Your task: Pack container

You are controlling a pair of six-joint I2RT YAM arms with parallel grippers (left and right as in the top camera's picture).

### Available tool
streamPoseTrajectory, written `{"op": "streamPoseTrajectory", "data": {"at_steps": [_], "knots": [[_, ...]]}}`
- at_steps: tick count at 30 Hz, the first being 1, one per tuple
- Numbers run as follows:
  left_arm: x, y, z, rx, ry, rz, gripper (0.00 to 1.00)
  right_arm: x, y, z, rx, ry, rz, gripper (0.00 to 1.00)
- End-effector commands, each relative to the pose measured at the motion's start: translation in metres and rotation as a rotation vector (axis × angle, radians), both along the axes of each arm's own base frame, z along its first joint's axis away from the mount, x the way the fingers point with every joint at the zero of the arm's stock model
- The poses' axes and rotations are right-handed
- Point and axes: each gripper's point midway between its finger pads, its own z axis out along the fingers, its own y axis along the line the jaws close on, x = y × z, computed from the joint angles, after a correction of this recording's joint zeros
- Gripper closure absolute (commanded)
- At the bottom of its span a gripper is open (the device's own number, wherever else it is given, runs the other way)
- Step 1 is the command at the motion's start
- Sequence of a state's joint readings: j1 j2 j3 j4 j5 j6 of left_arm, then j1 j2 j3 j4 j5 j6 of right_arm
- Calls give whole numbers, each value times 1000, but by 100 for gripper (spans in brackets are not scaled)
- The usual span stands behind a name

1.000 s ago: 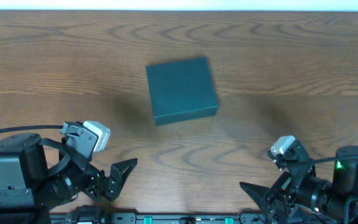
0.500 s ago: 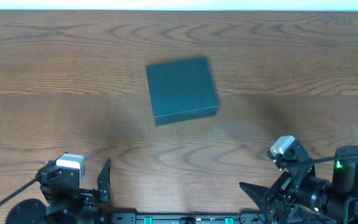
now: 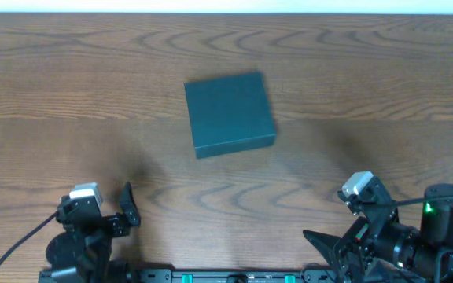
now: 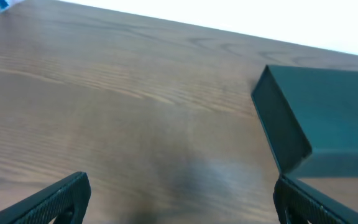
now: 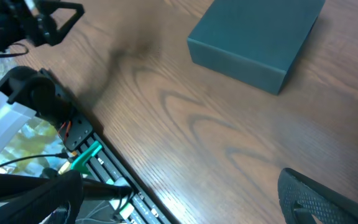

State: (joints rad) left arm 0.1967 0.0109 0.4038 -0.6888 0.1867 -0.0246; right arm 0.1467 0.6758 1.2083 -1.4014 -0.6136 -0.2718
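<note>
The container (image 3: 230, 114) is a dark teal-green square box with its lid shut, standing on the wooden table a little above the middle. It also shows at the right of the left wrist view (image 4: 319, 118) and at the top of the right wrist view (image 5: 258, 34). My left gripper (image 4: 179, 199) is open and empty at the front left, well short of the box. My right gripper (image 5: 185, 196) is open and empty at the front right edge.
A dark rail with green clips and cables (image 5: 98, 165) runs along the table's front edge. The left arm (image 5: 30, 15) shows at the top left of the right wrist view.
The left arm has pulled back and folded down toward the front left edge, its gripper now pointing up the table. The right arm and the box have not moved.
</note>
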Motion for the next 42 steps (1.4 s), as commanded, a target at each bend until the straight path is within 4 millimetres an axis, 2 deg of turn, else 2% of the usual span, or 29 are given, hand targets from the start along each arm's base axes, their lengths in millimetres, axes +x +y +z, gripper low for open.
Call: {"op": "streamPoseTrajectory", "data": {"at_steps": [1,12,42], "knots": [[8,7,-11,-17,-9,37,5,-3,3,1,15,8,18,1],[42,13,-49,-60,-98,52,5,-3,3,1,15,8,18,1],[43,15,-48,-30,-105,55,5,-3,3,1,15,8,18,1]]}}
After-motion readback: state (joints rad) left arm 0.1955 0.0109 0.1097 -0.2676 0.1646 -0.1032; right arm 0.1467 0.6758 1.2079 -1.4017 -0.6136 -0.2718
